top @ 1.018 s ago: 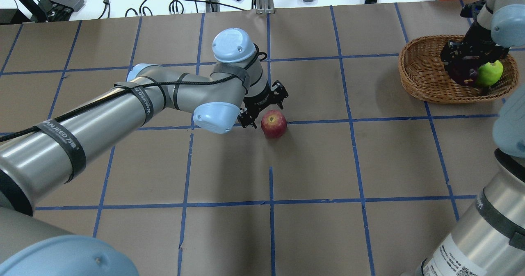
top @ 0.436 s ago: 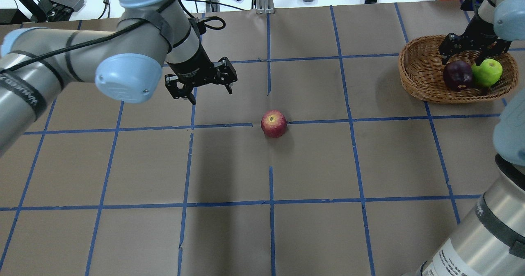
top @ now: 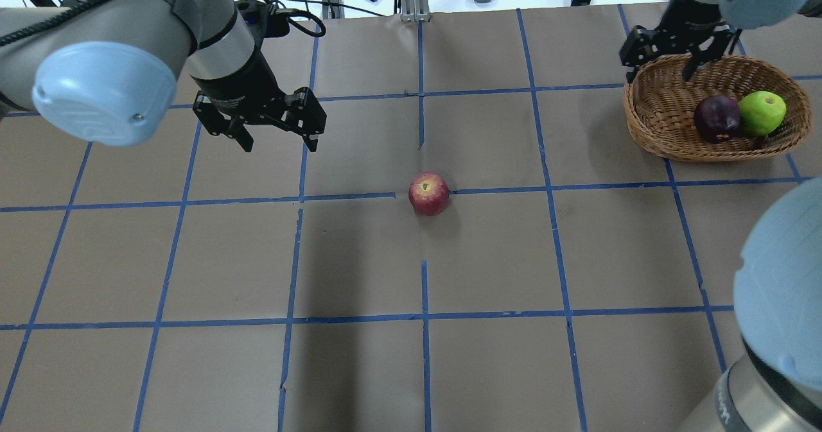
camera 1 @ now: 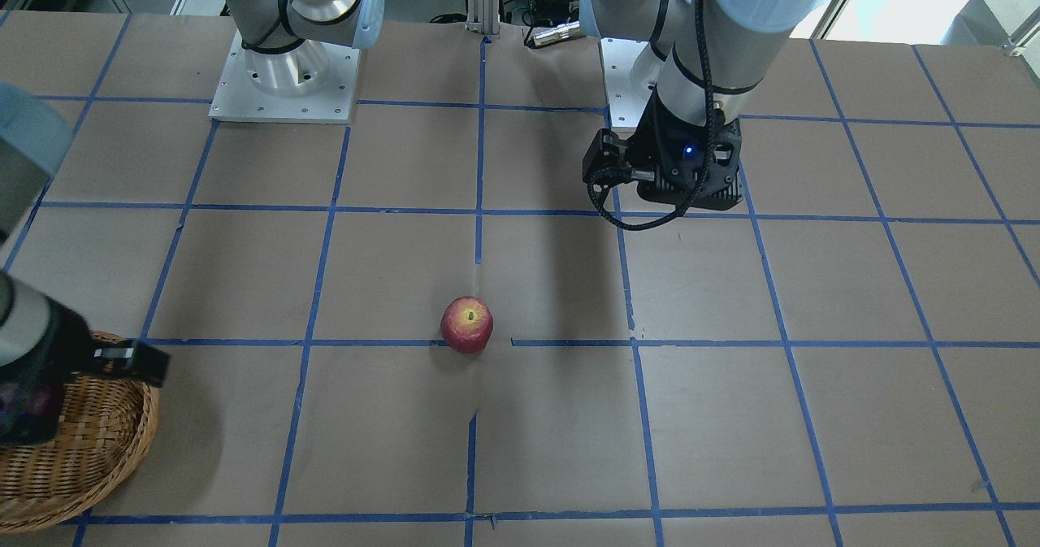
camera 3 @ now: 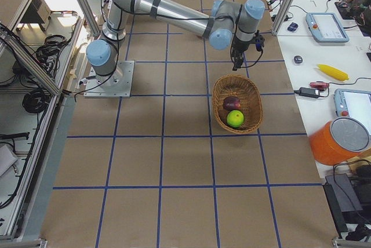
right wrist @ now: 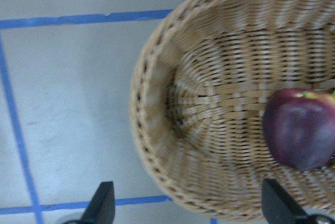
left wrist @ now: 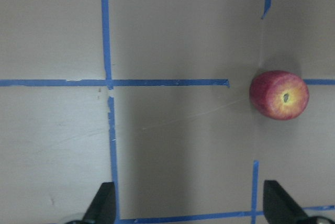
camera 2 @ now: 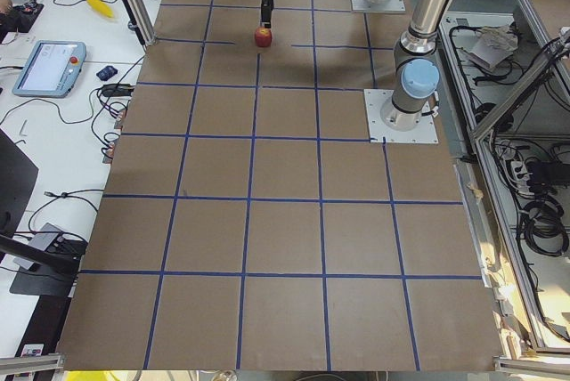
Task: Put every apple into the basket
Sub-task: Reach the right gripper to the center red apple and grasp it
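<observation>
While the dark purple apple (top: 717, 118) and the green apple (top: 761, 113) already lie side by side inside the basket (top: 706, 153), the red apple (top: 429, 194) sits alone on the worktop (top: 514, 259), well apart from the basket on the robot's left of it. The left hand (top: 280, 142) hangs empty with its jaws spread wide, even farther from the basket than that apple. The right hand (top: 660, 66), equally wide and empty, hovers over the basket's rim at the end away from the two apples. The red apple is probably firm, smooth, fairly light and apt to roll. Gripping across its widest girth, stem upward, with gentle pressure seems safest.
</observation>
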Controlling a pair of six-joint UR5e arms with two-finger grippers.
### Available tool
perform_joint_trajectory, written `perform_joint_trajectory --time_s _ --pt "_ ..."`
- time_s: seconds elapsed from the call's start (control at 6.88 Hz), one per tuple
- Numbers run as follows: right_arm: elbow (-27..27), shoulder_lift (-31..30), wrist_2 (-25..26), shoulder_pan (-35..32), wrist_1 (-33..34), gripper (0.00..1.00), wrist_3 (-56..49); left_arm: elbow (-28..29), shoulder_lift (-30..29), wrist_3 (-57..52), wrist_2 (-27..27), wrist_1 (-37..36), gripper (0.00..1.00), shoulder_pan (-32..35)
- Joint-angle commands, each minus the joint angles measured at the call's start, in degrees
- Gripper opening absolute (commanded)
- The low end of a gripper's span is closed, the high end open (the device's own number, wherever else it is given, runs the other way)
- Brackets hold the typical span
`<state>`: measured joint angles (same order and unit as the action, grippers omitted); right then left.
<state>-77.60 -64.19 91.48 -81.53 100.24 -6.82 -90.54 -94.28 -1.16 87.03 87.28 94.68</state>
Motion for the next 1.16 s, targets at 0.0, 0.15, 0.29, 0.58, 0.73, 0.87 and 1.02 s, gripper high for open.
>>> perform_joint_trajectory --time_s 0.0,0.15,0.29,0.58,0.73,0.87,1.02 --pt "-0.18 0.03 -4.27 -13.59 -0.75 1.0 15.35 6.23 -1.17 -1.22 0.33 6.38 1.0 -0.29" --pt "-0.18 2.12 -8.03 -17.22 -0.57 1.0 21.17 6.34 -1.26 -1.13 -0.01 6.15 1.0 -0.29" --pt "-0.18 3.97 -9.46 -20.22 -0.57 1.0 27.06 6.95 -2.48 -0.69 -0.28 5.71 1.0 -0.37" --pt "-0.53 8.1 -9.48 -25.15 -0.57 1.0 30.02 7.22 -1.79 -1.22 0.42 5.88 1.0 -0.55" --pt "-1.05 9.25 -9.48 -26.3 -0.49 1.0 30.28 7.31 -1.7 -1.04 0.51 5.62 1.0 -0.55" --pt "-1.32 9.7 -9.21 -26.31 -0.57 1.0 30.11 6.79 -0.91 -1.21 0.6 4.32 1.0 -0.64" --pt "-1.24 11.09 -9.13 -26.31 -0.49 1.0 30.37 6.08 -0.39 -1.22 0.6 3.35 1.0 -0.55"
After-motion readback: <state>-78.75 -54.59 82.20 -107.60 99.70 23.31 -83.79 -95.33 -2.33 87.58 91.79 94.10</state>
